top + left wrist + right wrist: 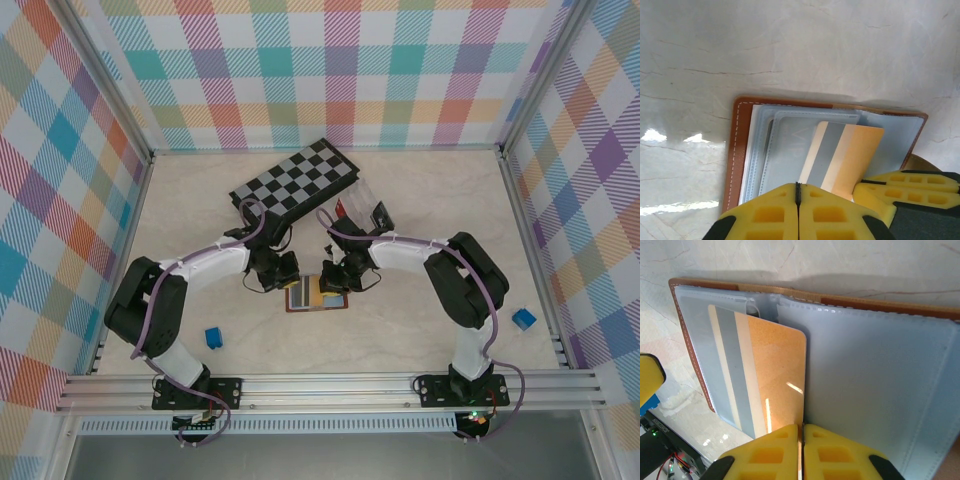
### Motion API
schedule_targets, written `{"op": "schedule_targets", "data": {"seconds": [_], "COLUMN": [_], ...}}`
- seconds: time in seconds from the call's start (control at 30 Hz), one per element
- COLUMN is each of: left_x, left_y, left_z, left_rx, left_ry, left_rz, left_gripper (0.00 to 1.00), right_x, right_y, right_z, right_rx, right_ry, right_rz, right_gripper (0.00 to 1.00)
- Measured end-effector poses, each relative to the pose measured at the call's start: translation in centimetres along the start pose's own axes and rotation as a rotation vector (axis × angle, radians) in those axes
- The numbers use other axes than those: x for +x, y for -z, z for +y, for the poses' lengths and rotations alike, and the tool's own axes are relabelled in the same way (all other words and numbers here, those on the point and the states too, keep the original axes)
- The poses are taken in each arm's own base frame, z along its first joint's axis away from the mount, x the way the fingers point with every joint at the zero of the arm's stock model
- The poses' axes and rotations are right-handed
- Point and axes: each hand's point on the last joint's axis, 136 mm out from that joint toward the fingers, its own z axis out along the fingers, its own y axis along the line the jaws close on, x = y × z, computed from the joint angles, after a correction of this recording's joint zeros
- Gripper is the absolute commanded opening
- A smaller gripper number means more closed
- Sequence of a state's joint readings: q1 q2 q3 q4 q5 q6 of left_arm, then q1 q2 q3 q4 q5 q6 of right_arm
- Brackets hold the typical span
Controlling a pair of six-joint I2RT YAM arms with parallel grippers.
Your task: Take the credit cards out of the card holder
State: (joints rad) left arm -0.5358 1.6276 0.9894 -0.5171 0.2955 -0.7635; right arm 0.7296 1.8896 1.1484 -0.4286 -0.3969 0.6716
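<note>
The card holder (298, 300) lies open and flat on the table (420, 200), right between my two pincers. From above, my left pincer (283, 275) hangs at its left side and my right pincer (337, 277) at its right side, both very close to it.

Through my left wrist camera, my left pincer (797, 192) is closed, its two yellow pads pressed together with just a thin line between them. It sits over the left part of the card holder (732, 160), over the pale blue-grey page. I cannot tell if it pinches the page or only rests there.

An orange card (855, 155) with a grey stripe sticks partway out of its clear pocket, tilted. It points toward the yellow fingers (910, 182) of my right pincer, which touch the card at its corner.

Through my right wrist camera, my right pincer (801, 437) is closed too. The long edge of the card (775, 375) runs straight down to the line where the pads meet. I cannot tell if the card is nipped between them. The other pale page of the card holder (880, 405) spreads out to the right of the pads.

Behind the card holder lies a chessboard (295, 180) with a clear box (367, 205) beside it. Two small blue blocks (214, 338) sit well apart, nearer my arm bases.
</note>
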Motion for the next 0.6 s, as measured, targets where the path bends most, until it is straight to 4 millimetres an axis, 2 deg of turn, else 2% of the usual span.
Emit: {"op": "schedule_targets", "data": {"seconds": [0.17,0.3,0.6], "left_x": [0.6,1.1,1.0], "left_y": [-1.2,-2.3,-2.5], "left_z": [-0.5,0.2,0.5], "left_rx": [0.01,-0.026,-0.041], "left_ry": [-0.007,-0.003,-0.001], "left_rz": [0.038,0.063,0.055], "left_gripper": [0.02,0.0,0.0], "right_x": [0.0,0.0,-0.2], "right_y": [0.0,0.0,0.0], "right_z": [0.0,0.1,1.0], "right_rx": [0.0,-0.004,-0.05], "right_ry": [-0.003,-0.005,-0.006], "right_rz": [0.0,0.0,-0.001], "right_gripper": [0.19,0.23,0.28]}}
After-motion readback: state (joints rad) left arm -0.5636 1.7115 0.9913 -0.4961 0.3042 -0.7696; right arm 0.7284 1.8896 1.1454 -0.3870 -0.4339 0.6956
